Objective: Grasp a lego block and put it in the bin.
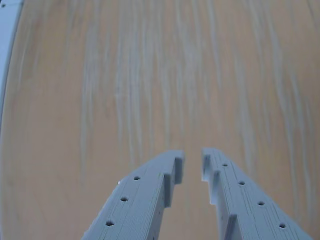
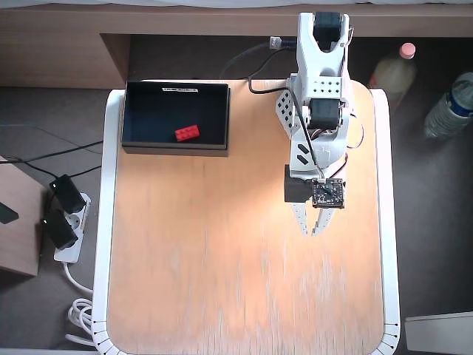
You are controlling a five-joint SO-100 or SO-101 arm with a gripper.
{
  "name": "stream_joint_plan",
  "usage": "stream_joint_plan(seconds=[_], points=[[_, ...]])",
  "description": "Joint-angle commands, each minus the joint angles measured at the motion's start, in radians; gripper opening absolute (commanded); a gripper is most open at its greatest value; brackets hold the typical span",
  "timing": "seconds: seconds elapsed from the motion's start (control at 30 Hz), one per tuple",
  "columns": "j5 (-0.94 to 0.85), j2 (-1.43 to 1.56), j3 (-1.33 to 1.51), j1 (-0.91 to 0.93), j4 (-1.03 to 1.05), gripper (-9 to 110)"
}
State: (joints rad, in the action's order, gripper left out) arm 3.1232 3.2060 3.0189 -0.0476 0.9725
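one lego block [image 2: 187, 132] lies in the bin [image 2: 176, 145] — well apart from the hand [image 2: 310, 231], slightly parted, empty.

In the overhead view, the block [image 2: 187, 133] was contained in the bin [image 2: 176, 89], placed at the table's [image 2: 222, 296] upper-left corner; the gripper [image 2: 310, 230] was positioned well right of it.

We've got a light wood desk [image 2: 222, 281] with white trim, dark floor [image 2: 432, 222], 2 bottles [image 2: 392, 70] and a power strip [image 2: 66, 229].
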Motion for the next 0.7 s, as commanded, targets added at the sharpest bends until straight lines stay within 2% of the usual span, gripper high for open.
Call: stream_joint_plan(seconds=[0.0, 0.17, 0.67], points=[[-0.044, 0.092, 0.155, -0.023, 0.061, 0], [-0.069, 0.092, 0.155, -0.023, 0.219, 0], [-0.115, 0.092, 0.155, -0.023, 0.287, 0]])
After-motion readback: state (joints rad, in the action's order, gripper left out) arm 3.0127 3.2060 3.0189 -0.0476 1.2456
